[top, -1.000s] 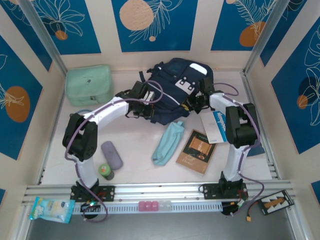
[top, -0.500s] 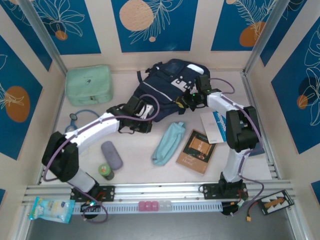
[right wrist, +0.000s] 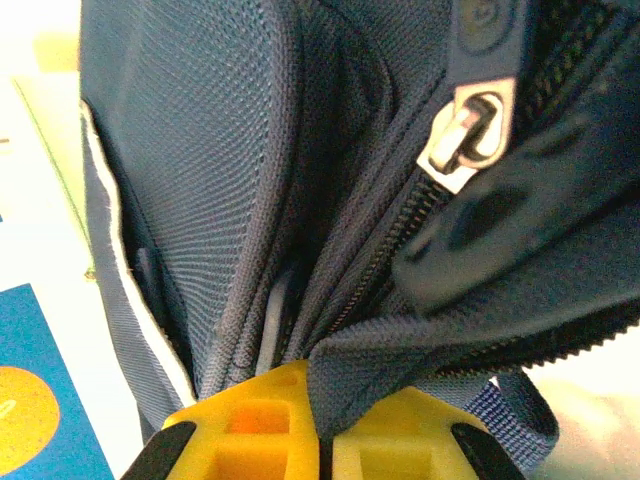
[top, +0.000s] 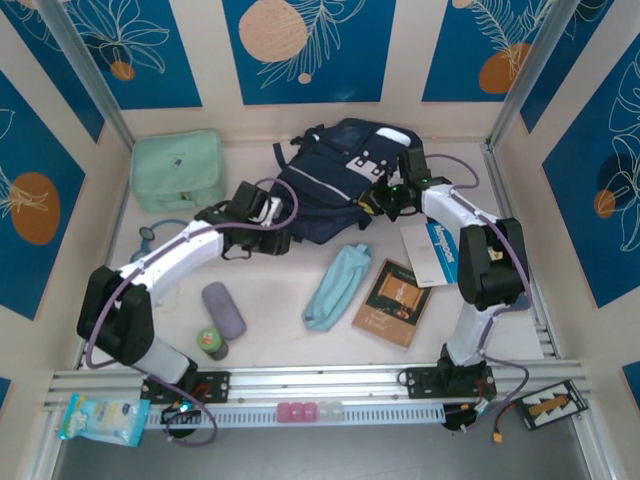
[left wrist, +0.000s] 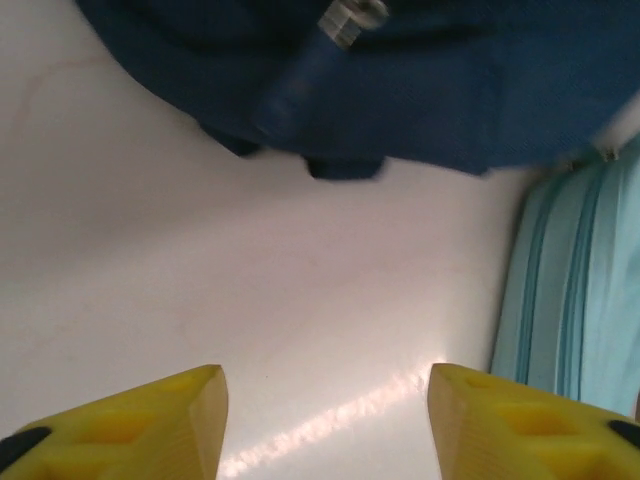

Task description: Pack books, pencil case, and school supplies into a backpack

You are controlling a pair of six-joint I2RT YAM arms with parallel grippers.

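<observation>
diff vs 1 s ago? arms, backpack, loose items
The left gripper opened and drew back from the backpack toward its own side, apparently releasing it. It now hangs over bare table, its arm stretched low. The right gripper stays shut on the backpack fabric by the zipper. The pencil case, brown book and school supplies case are unmoved.

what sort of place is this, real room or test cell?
Probably a staged robot test booth, not a real room: printed blue wall panels box in a white table, an aluminium rail edges its near side, and a backpack lies on it.
</observation>
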